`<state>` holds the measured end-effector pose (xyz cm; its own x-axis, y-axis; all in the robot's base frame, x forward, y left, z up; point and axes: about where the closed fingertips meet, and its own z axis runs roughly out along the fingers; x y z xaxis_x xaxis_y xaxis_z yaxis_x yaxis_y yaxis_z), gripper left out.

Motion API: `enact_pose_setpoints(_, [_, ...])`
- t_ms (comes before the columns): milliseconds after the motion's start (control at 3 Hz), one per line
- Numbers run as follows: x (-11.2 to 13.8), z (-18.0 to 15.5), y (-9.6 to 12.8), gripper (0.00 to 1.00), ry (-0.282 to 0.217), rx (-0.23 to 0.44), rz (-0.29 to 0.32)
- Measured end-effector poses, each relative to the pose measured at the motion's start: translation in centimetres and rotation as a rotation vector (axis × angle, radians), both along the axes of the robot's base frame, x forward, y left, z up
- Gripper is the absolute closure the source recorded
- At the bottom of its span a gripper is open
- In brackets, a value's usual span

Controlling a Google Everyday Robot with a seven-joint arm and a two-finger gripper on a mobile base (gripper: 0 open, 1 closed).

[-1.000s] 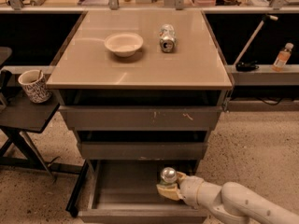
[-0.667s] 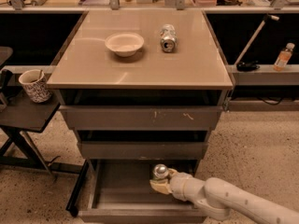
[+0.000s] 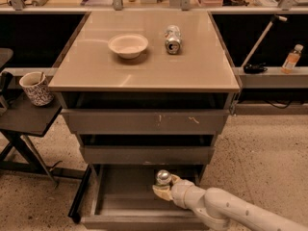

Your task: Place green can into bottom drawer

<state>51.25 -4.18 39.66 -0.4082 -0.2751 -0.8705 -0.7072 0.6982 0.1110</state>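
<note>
Placement is judged near; the silver-topped green drink can (image 3: 163,177) is clamped upright, for setting down, by the cream end effector (image 3: 164,187) inside the open grey metal bottom drawer (image 3: 120,191).

Cream-white gripper (image 3: 163,188), lower centre of frame, clasping green can (image 3: 162,177): silver top showing. Bottom drawer (image 3: 120,198) grey inside. Desk (image 3: 144,71) tan. Bowl (image 3: 128,45) cream. Mug (image 3: 36,88), left edge: dark-on-white pattern.
</note>
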Motion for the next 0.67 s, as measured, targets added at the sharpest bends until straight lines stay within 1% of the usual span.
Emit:
enact_pose_setpoints(333, [-0.3, -7.9, 0.8, 1.00, 0.097, -0.010, -0.087])
enact_pose_setpoints(667, [-0.2, -16.4, 1.1, 1.00, 0.209, -0.066, -0.188])
